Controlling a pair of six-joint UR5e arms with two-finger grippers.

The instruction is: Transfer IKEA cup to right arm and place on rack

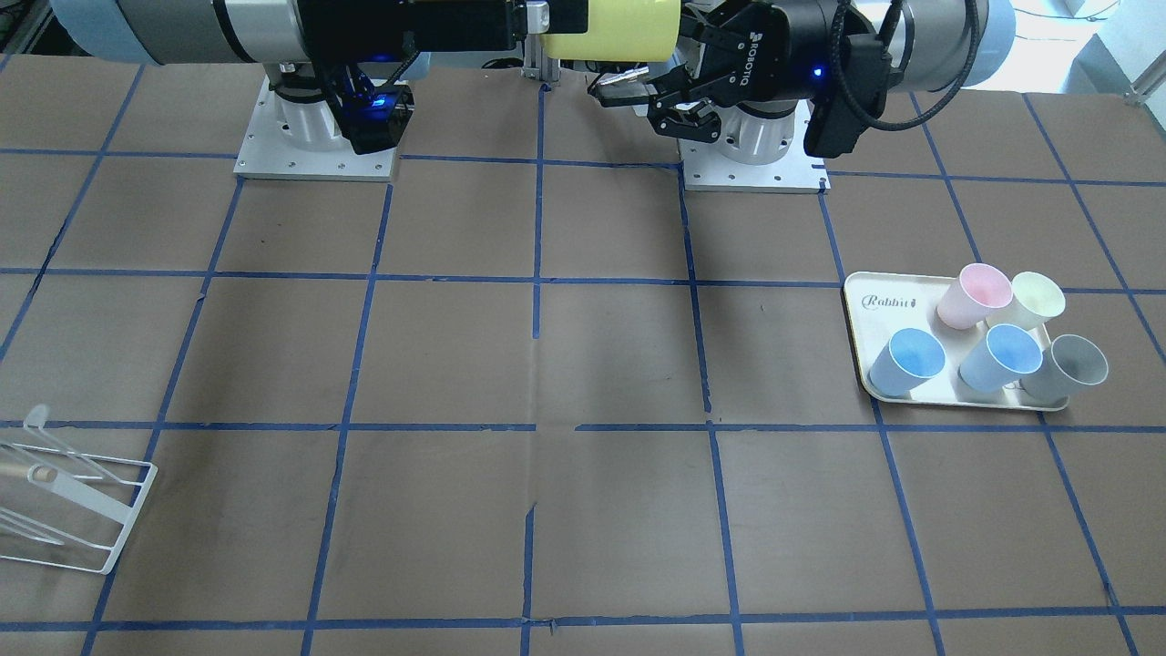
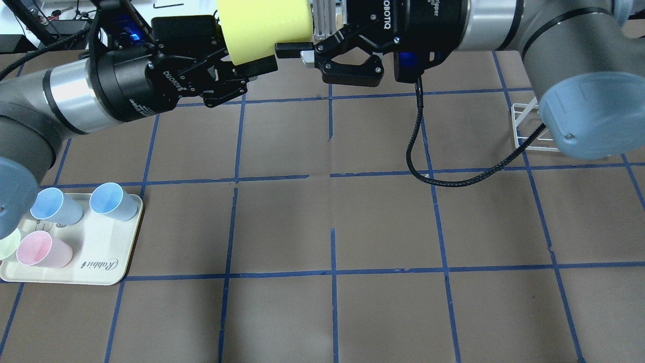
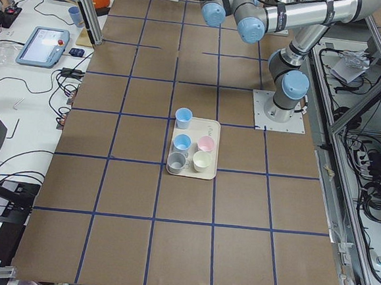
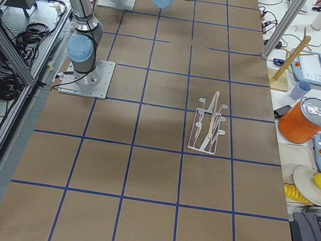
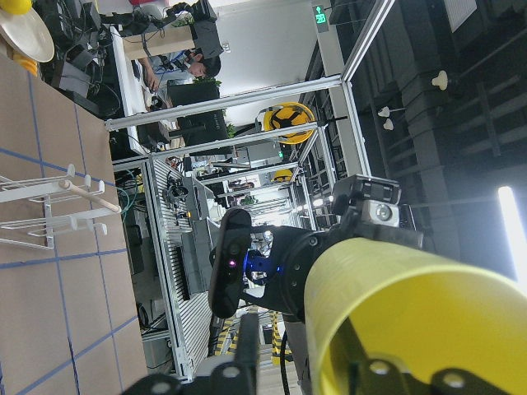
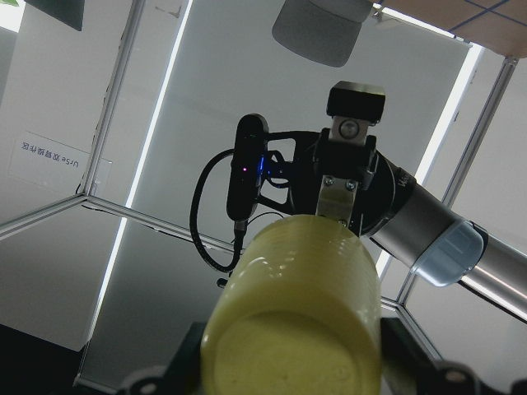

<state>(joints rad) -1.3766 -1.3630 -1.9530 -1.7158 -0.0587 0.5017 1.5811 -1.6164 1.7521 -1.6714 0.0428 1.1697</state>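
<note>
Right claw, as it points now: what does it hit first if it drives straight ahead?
The bright lemon-yellow tapered plastic cup: its base sits within the right claw, between its fingers, in the right wrist view. Whether they touch it, I cannot tell. The left claw lies just beyond, at the cup's far end.

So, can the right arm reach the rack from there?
Probably yes: the rack stands on the same side as the right arm, and the exterior right view shows only table between it and that arm's base.

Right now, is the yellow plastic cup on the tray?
Off it: the bright yellow plastic cup is held in the air, away from the cream rectangular tray.
</note>
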